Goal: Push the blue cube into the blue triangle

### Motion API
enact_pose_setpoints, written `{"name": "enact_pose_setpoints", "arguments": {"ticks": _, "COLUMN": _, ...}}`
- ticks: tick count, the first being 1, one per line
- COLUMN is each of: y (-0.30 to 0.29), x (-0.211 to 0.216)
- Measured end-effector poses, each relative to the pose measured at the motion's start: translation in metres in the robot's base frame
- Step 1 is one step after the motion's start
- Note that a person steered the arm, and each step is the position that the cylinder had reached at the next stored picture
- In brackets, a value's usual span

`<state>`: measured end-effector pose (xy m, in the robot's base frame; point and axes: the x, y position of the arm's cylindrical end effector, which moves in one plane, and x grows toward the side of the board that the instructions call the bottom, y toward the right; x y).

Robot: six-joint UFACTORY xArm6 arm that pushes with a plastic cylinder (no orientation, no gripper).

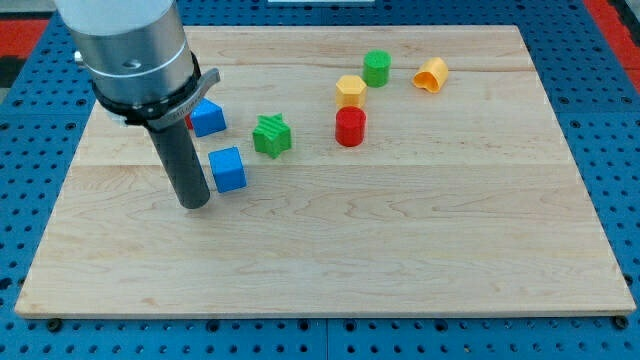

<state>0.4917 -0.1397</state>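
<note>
A blue cube [228, 169] sits on the wooden board at the view's left of centre. A second blue block [208, 118], the blue triangle by its wedge-like look, lies just above it, partly hidden by the arm. A sliver of a red block [189, 122] shows at its left edge. My tip [195, 203] rests on the board just left of and slightly below the blue cube, very close to its left side; contact cannot be told.
A green star block [272, 136] lies right of the blue blocks. A red cylinder [351, 127], a yellow block [350, 90], a green cylinder [377, 68] and an orange block [431, 74] sit towards the view's top right. The wooden board [400, 250] lies on a blue pegboard.
</note>
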Motion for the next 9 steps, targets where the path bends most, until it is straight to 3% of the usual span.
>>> {"name": "enact_pose_setpoints", "arguments": {"ticks": 3, "y": 0.034, "x": -0.011}}
{"name": "enact_pose_setpoints", "arguments": {"ticks": 6, "y": 0.034, "x": -0.068}}
{"name": "enact_pose_setpoints", "arguments": {"ticks": 7, "y": 0.028, "x": -0.079}}
{"name": "enact_pose_setpoints", "arguments": {"ticks": 9, "y": -0.059, "x": -0.088}}
